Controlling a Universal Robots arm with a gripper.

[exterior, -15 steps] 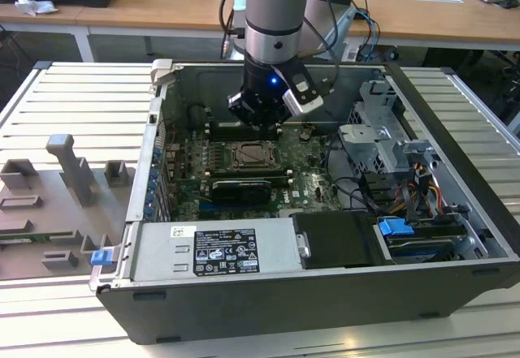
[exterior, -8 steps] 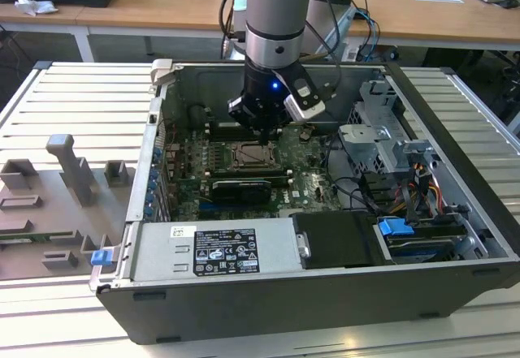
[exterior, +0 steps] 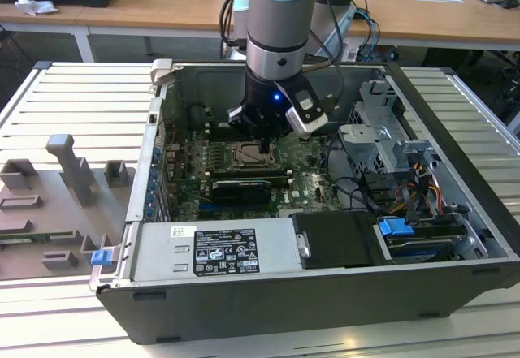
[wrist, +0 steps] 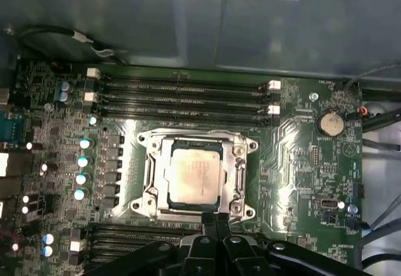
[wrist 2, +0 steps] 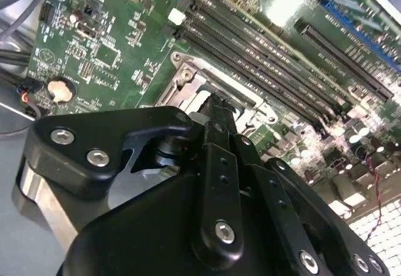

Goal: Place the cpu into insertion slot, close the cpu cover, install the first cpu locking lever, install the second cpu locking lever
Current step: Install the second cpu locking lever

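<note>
1. Exterior view: set off the arm, high and in front of an open computer case point(exterior: 325, 236), looking down and away over it toward desks at the far side. Mid distance; takes in the whole case, the arm point(exterior: 276, 25) and a grey fixture tray point(exterior: 57, 204) at the exterior view's left.
2. First wrist view: rides on the arm, looks almost straight down onto the motherboard point(wrist: 294, 144), close; the insertion slot point(wrist: 194, 176) sits centred, with the gripper point(wrist: 216, 223) at the frame edge.
3. Second wrist view: rides behind the gripper point(wrist 2: 216, 110), very close, looking obliquely along it at the motherboard point(wrist 2: 113, 51).
4. Shared: both wrist views cover the insertion slot point(wrist 2: 188, 79) and the memory slots point(wrist: 182, 91) point(wrist 2: 263, 51); the exterior view holds the same insertion slot point(exterior: 248, 155), far smaller.
</note>
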